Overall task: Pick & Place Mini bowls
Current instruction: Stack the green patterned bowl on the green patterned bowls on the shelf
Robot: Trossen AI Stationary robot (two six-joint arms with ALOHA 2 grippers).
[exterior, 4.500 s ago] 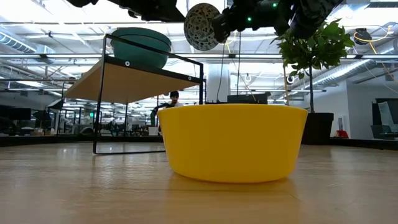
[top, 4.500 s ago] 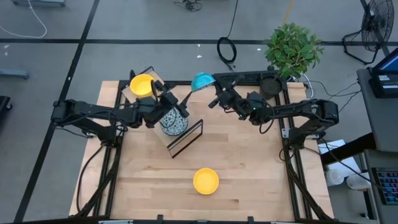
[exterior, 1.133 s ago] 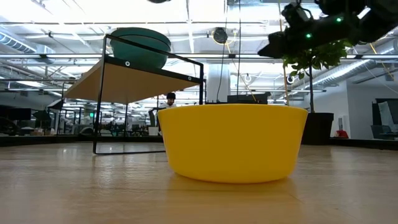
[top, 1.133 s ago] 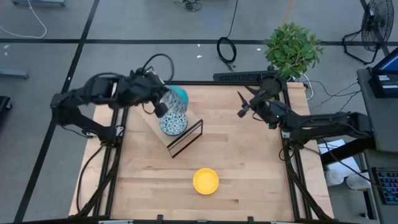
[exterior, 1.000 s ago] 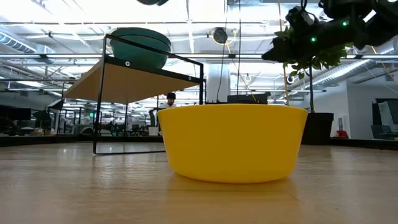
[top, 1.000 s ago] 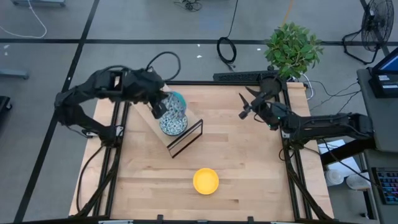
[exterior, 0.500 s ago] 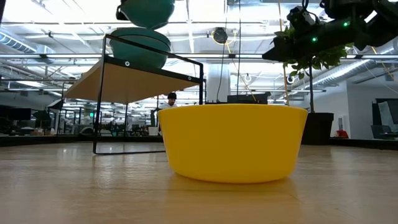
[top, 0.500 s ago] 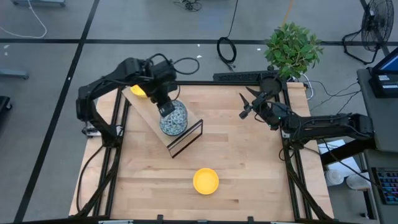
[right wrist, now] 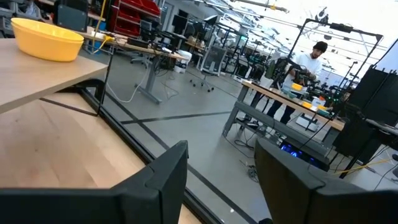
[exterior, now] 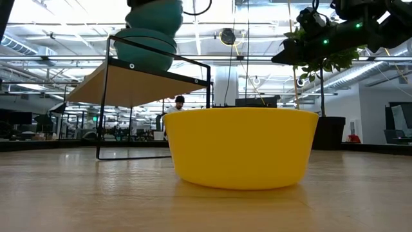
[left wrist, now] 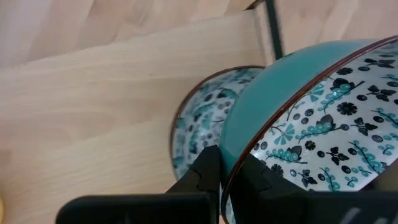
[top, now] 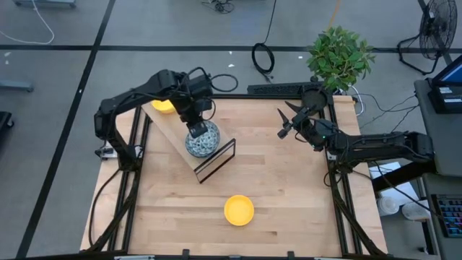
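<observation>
Left gripper (top: 195, 124) is pinched on the rim of a patterned bowl (left wrist: 323, 124), one finger inside and one outside the wall, as the left wrist view shows. That held bowl hangs directly above a second patterned bowl (left wrist: 205, 118) already sitting on the shelf (top: 167, 124), a small raised wooden rack near the far-left corner of the surface (top: 289, 195). Key relation: held bowl is just over the seated one, centres slightly off in the wrist view and the held bowl tipped, so the drop is straight down with a small levelling to nest them. In the low view the two teal undersides look almost touching; I cannot tell whether they are in contact. Bowls are round, so no long axis matters, only rim alignment. A yellow bowl (top: 163, 105) sits at the far end of the same shelf, beside the stack and apart from it. Another yellow bowl (top: 239, 209) lies alone near the surface's near edge, roughly central, well apart from both arms; the left arm looks a bit nearer but is busy. Right gripper (top: 283, 131) hovers by the far-right corner near the plant (top: 339, 58), fingers spread and holding nothing.
</observation>
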